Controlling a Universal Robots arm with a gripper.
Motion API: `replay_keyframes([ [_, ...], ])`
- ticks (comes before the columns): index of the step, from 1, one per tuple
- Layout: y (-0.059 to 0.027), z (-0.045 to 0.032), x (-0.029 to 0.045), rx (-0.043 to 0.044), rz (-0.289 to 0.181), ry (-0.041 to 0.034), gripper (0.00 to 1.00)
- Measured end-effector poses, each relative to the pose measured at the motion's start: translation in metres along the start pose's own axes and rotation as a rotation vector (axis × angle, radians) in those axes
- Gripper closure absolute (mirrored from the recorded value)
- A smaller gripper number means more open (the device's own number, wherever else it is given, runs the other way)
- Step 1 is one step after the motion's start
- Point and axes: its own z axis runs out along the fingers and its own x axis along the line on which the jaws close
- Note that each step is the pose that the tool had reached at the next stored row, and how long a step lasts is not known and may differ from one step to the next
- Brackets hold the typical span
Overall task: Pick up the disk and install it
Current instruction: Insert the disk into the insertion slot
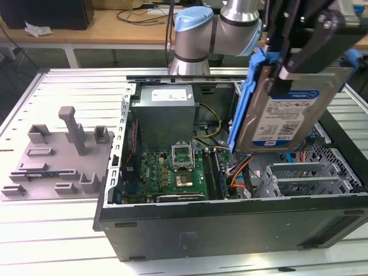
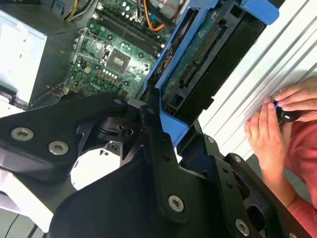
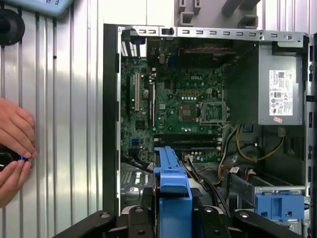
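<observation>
In the exterior view, a grey fixture plate (image 1: 57,158) is seen at nine o'clock of an open computer case (image 1: 230,224). Inside it a green motherboard (image 1: 172,172) is laid flat, with a grey power supply box (image 1: 164,115) at its twelve o'clock. At two o'clock of the motherboard, the disk (image 1: 284,115) is held tilted above the case, clamped at its upper end by the gripper (image 1: 287,63). A person's hand (image 2: 270,129) is seen in the second wrist view.

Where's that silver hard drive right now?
The disk hangs tilted in the gripper at the exterior view's upper right, above the open computer case and to that view's right of the grey power supply.
</observation>
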Motion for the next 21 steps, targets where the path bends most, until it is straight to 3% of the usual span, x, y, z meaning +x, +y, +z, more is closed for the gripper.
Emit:
replay_keyframes([
  [4,-0.0137,-0.0004,0.0046,-0.0001,-0.001,0.0,0.63],
  [5,-0.0215,-0.0006,0.0065,-0.0001,-0.002,0.0001,0.63],
  [12,-0.0496,-0.001,0.0093,-0.0001,-0.003,0.0001,0.63],
  [21,-0.0744,-0.0002,0.0093,-0.0001,-0.004,0.0,0.63],
])
